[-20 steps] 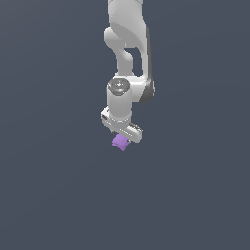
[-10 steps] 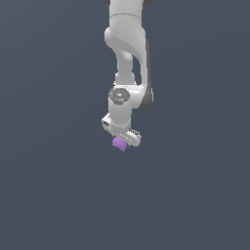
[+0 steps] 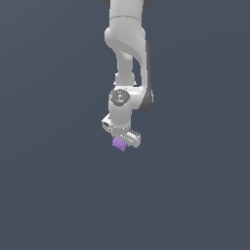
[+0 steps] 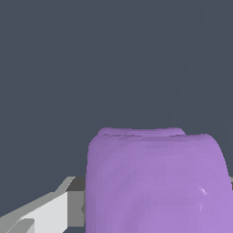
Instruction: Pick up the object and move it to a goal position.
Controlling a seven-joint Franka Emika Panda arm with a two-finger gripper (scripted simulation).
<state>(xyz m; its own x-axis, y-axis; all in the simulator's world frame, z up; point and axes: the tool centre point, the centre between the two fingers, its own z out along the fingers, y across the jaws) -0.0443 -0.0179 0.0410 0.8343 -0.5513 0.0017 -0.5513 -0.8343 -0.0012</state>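
Block (image 3: 118, 144), small and light purple, tucked just under the white gripper (image 3: 121, 142) and touching its underside, likely pinched between the fingers for carrying. Fills much of the wrist view (image 4: 154, 182), with one grey-white finger (image 4: 45, 211) pressed against its side. Jaws wide apart around the block. Hangs below the arm (image 3: 128, 53), over plain dark ground; no goal marker visible.

I see only a flat, dark slate-grey backdrop (image 3: 53, 185) filling both views, from twelve o'clock round to six. It has no seam or edge I can make out, and the light on it is even.
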